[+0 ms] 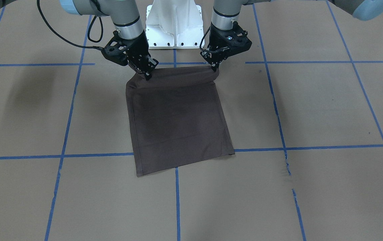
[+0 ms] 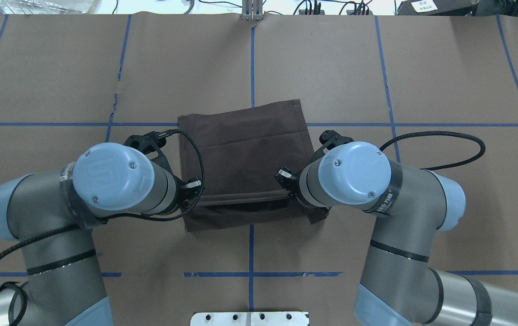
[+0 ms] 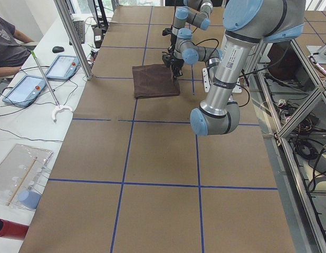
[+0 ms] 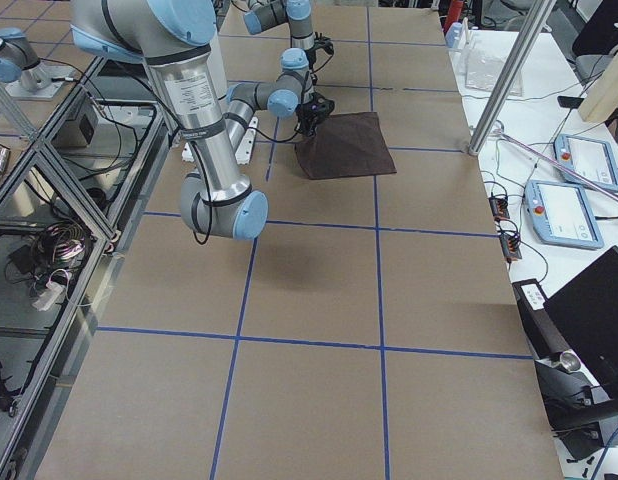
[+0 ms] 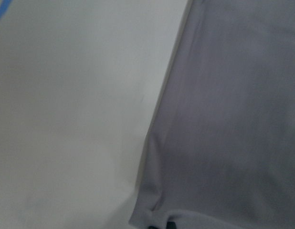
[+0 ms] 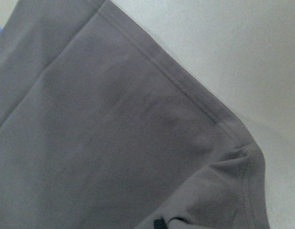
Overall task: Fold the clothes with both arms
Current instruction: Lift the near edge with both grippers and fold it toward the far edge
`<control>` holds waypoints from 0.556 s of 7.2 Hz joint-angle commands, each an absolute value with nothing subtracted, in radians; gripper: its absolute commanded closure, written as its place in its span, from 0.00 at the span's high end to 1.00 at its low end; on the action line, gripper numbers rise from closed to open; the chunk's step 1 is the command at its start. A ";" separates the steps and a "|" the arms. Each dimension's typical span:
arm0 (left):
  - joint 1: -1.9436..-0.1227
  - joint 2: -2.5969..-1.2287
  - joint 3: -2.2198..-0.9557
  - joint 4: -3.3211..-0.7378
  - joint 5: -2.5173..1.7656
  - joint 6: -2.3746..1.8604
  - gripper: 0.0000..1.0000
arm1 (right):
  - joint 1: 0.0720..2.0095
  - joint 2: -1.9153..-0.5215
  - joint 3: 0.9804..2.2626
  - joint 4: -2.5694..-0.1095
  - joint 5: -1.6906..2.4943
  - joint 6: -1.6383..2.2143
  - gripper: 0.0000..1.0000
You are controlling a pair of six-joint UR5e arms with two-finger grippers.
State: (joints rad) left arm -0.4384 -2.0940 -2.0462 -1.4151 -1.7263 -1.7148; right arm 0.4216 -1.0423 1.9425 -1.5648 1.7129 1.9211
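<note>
The folded T-shirt (image 1: 178, 124) is laid mid-table (image 1: 312, 107). Its robot-side corners are pinched, at 11 o'clock by the right fingers (image 1: 147, 74) and at 1 o'clock by the left fingers (image 1: 215, 67). If raised unevenly, the thin fabric could be skewed or dropped.

We see a table (image 1: 312, 110) covered in brown paper, divided into squares by blue tape lines (image 1: 178, 201). A folded dark brown T-shirt (image 1: 178, 124) lies over one crossing of lines.

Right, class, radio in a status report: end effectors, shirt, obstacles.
Left end effector shut on one shirt corner. Right end effector shut on the next. That edge lifted, rest flat. Nothing in the way.
</note>
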 commanded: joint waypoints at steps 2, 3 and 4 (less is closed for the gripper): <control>-0.532 -2.166 -1.918 -1.474 -1.738 -1.674 0.00 | 0.498 -0.934 1.769 -1.487 1.712 1.859 0.00; -0.543 -2.166 -1.863 -1.526 -1.733 -1.674 0.00 | 0.506 -0.924 1.712 -1.444 1.707 1.801 0.00; -0.552 -2.167 -1.833 -1.561 -1.733 -1.674 0.00 | 0.518 -0.893 1.656 -1.434 1.707 1.784 0.00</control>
State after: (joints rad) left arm -0.5380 -2.1645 -1.8805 -1.5123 -1.7348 -1.6742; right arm 0.5018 -0.9235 1.7274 -1.4642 1.7090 1.8195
